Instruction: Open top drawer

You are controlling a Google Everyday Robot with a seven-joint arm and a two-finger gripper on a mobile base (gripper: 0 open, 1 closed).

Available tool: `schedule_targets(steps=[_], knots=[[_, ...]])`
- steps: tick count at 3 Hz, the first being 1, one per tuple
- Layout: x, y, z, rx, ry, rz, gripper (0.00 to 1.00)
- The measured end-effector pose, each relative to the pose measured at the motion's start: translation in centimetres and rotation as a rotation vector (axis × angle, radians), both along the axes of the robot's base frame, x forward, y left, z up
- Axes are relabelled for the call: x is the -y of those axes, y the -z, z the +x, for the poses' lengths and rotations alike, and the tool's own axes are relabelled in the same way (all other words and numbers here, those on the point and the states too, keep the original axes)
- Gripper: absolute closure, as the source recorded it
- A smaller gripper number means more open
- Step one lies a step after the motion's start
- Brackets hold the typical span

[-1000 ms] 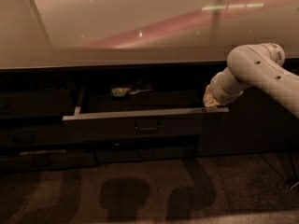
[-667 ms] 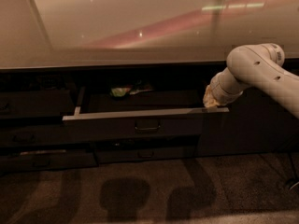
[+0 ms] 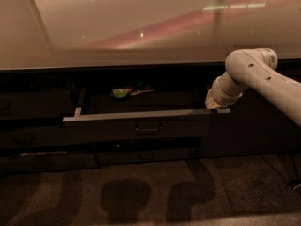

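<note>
The top drawer [image 3: 141, 121] stands pulled out from under the counter, its dark front facing me with a small loop handle [image 3: 148, 127] at the centre. Inside it lie a green item [image 3: 121, 92] and something thin beside it. My white arm reaches in from the right, and the gripper [image 3: 212, 102] sits at the drawer's right end, just above the top edge of the front. The arm's wrist is above the gripper's tips.
A glossy countertop [image 3: 141, 27] runs above the drawers. Lower drawer fronts [image 3: 141, 154] with the same handles sit beneath, and more dark fronts to the left [image 3: 33, 102]. Carpeted floor [image 3: 141, 197] lies in front.
</note>
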State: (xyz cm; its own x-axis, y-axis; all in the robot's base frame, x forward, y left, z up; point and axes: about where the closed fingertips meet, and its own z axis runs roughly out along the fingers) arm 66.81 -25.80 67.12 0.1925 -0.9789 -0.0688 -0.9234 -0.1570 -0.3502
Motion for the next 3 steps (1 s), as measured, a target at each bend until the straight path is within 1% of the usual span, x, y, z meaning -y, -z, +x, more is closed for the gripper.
schedule_targets(steps=[1, 2, 3], knots=[[-0.1, 0.2, -0.3, -0.011, -0.003, 0.012, 1.0], [-0.2, 0.1, -0.5, -0.011, -0.004, 0.011, 1.0], [-0.2, 0.6, -1.7, -0.009, -0.011, 0.003, 1.0]])
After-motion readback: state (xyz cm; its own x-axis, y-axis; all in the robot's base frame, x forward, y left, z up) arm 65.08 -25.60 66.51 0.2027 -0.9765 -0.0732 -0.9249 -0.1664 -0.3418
